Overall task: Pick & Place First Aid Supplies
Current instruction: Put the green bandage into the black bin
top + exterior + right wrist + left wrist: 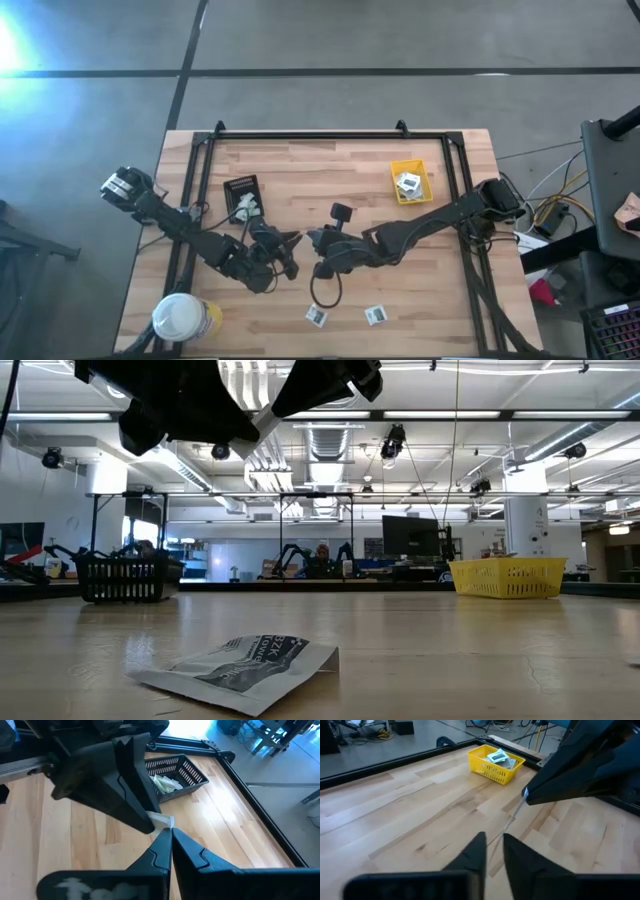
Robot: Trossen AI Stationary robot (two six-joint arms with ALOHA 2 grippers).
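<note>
**Table (330,170), front edge to back**

1. Round white-lidded yellow tub (180,318): front left corner, upright.
2. Two loose packets (317,316) (376,315): white squares with dark centres, flat on the wood near the front edge, side by side and apart. One lies crumpled close before the low camera.
3. Left gripper (292,242): mid-table, reaching in from the left. Its fingers (475,857) are drawn close on either side of the held packet, with a narrow gap showing. Whether they press it, I cannot tell.
4. Held packet (162,820): thin, pale, raised off the table, spanning the two gripper tips.
5. Right gripper (312,241): mid-table, tip to tip with the left. Its fingers are clenched together, with one end of the held packet pinched at the tips.
6. Black tray (240,186): beyond the left gripper, with tray packets (247,207) in it, pale and heaped.
7. Yellow bin (420,165): back right, well apart from both grippers, with bin packets (407,182) inside.
</note>
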